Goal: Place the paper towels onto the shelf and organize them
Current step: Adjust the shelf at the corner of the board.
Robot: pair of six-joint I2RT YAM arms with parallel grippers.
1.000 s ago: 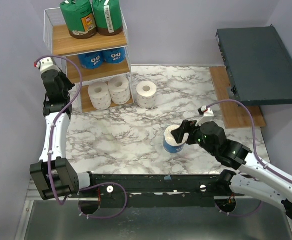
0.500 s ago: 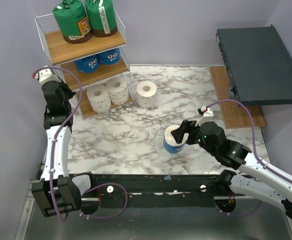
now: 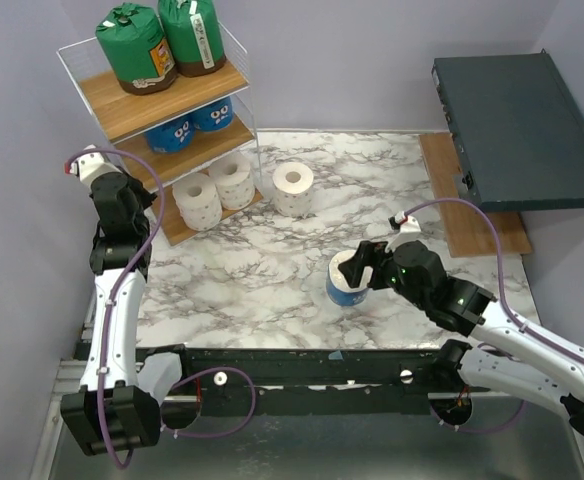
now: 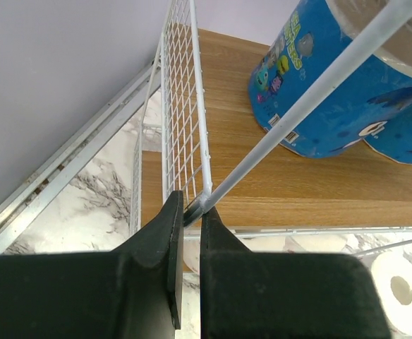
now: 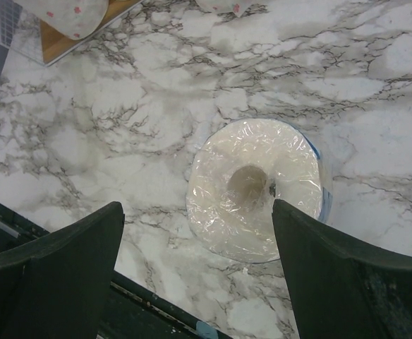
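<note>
Paper towels mostly sit on the shelf: green pair up top, blue pair in the middle, white ones on the bottom board, plus one white roll on the counter just beside it. Your left fingers are clamped shut on the shelf's wire corner; your right fingers stand open above a blue-wrapped roll.

A wire shelf is seen askew at the far left of the marble table. Two green-wrapped rolls are stood on its top board, two blue-printed rolls on the middle board and two white rolls on the bottom. A third white roll is set just beside it. The left gripper is held against its near left corner. A blue-wrapped roll is below the open right gripper.
</note>
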